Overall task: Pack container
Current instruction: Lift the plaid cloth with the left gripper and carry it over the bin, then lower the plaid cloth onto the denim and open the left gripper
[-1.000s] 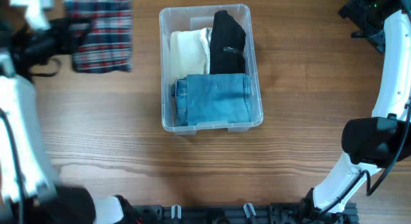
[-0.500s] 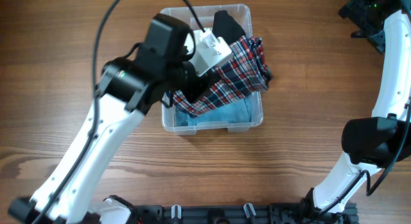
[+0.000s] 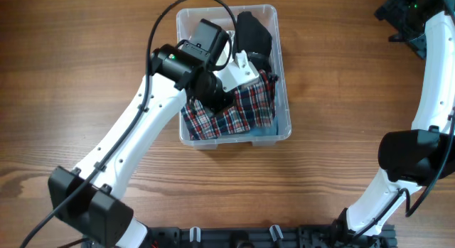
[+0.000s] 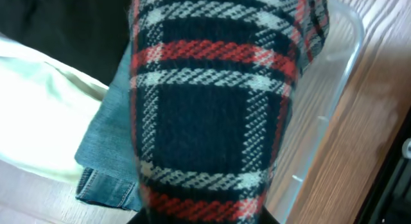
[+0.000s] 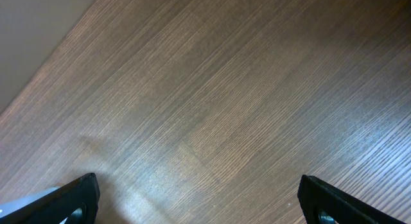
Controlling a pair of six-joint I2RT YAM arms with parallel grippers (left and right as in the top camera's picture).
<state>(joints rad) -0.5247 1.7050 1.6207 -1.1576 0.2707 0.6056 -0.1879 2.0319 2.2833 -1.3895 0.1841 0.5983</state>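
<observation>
From overhead, the container (image 3: 190, 20) sits mid-table toward the far edge, with the left gripper (image 3: 245, 77) inside it on a plaid cloth (image 3: 234, 116). The left wrist view shows that cloth pinched tight, draped over jeans (image 4: 106, 153). In the right wrist view, the right gripper (image 5: 202, 199) hangs spread wide above the wooden table (image 5: 212, 89).

Robot lab workbench: white arms (image 3: 128, 148) mounted at a wood-grain table (image 3: 341, 99).

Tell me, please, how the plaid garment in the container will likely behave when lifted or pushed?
Probably floppy: the plaid garment drapes and bunches over the jeans instead of holding shape. Its coarse weave looks grippy, so slipping seems unlikely. Pushed, it would likely crumple, not slide.
</observation>
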